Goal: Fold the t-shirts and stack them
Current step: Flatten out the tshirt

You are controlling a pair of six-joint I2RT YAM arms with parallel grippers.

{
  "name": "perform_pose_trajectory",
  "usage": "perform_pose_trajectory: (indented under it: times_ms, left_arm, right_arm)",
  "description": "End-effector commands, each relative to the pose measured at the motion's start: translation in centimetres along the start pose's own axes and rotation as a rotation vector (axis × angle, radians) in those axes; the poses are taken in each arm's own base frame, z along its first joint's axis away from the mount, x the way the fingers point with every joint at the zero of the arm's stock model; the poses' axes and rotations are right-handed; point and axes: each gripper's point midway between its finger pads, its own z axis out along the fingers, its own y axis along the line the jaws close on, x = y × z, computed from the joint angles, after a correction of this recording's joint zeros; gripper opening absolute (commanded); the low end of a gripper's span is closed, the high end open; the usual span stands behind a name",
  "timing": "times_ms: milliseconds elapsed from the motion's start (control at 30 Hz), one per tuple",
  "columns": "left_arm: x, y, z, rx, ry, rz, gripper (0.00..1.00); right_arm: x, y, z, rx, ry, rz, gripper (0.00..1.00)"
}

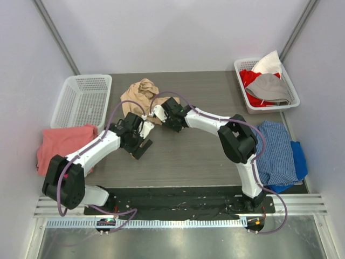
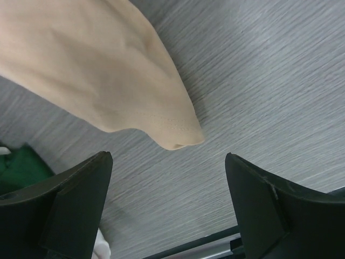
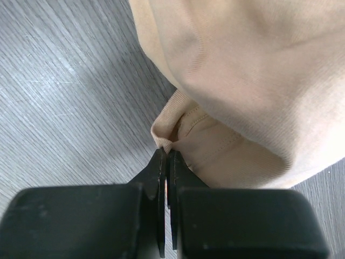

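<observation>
Light falls evenly and brightly from above; the brushed metal strip (image 1: pixel 172 242) at the near edge shows pale glare; the crumpled tan cloth t-shirt (image 2: pixel 97 70) casts a soft shadow on the grey wood-grain table (image 2: pixel 259 81); the right wrist's black fingers (image 3: pixel 75 221) look slightly soft.

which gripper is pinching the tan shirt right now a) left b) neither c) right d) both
c: the right gripper is shut on a hem edge of the tan t-shirt, while the left gripper stands open over the table with nothing between its fingers.
</observation>
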Motion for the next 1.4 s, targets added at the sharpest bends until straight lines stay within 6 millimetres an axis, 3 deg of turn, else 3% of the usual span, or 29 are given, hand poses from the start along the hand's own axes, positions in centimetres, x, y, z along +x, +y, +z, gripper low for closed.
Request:
perform_pose_trajectory:
  times_ms: [0,100,433,533,633,667,733,767,833,967,1067,1167,1233,1367]
  left_arm:
    - [0.1,-0.3,1.4,0.016,0.008,0.009,0.84]
    - [0.3,-0.2,2.4,0.016,0.029,0.019,0.74]
    - [-0.3,-0.3,4.0,0.027,0.034,0.020,0.63]
    - [-0.7,-0.3,4.5,0.028,0.032,0.015,0.56]
    - [-1.1,-0.4,4.8,0.037,0.030,0.012,0.44]
    - [-1.0,-0.5,5.0,0.039,0.035,0.012,0.34]
    - [-1.0,-0.4,5.3,0.039,0.037,0.010,0.25]
    - [-1.1,-0.4,5.3,0.034,0.037,0.010,0.05]
    - [-1.1,-0.1,5.1,0.021,0.032,0.007,0.00]
    - [-2.1,0.9,3.2,-0.027,-0.018,0.010,0.00]
    - [-4.0,1.9,0.2,-0.069,-0.093,0.010,0.00]
    - [-6.5,4.0,-3.9,-0.162,-0.201,0.011,0.00]
    - [-8.1,5.7,-7.0,-0.241,-0.276,0.010,0.00]
    - [-10.1,8.8,-11.2,-0.367,-0.368,-0.012,0.00]
  right_arm:
    - [-1.6,-1.6,-2.7,0.057,-0.058,0.028,0.01]
    - [-1.2,-1.7,-2.9,0.061,-0.053,0.029,0.01]
    - [-0.2,-1.7,-3.2,0.064,-0.037,0.029,0.01]
    - [-0.1,-1.7,-3.2,0.065,-0.034,0.031,0.01]
    - [0.0,-1.6,-3.4,0.065,-0.033,0.028,0.01]
    - [0.1,-1.6,-3.4,0.066,-0.031,0.027,0.01]
    - [0.4,-1.7,-3.4,0.068,-0.026,0.028,0.01]
    - [0.4,-1.7,-3.5,0.070,-0.025,0.026,0.01]
    - [0.9,-1.6,-3.5,0.070,-0.014,0.027,0.01]
    - [1.3,-1.6,-4.9,0.080,-0.020,0.029,0.01]
    - [2.1,-1.5,-6.3,0.088,-0.013,0.034,0.01]
    - [2.6,-2.7,-9.3,0.146,-0.036,0.050,0.01]
    - [2.7,-4.2,-12.4,0.210,-0.073,0.068,0.01]
    - [3.6,-7.8,-17.9,0.329,-0.111,0.107,0.01]
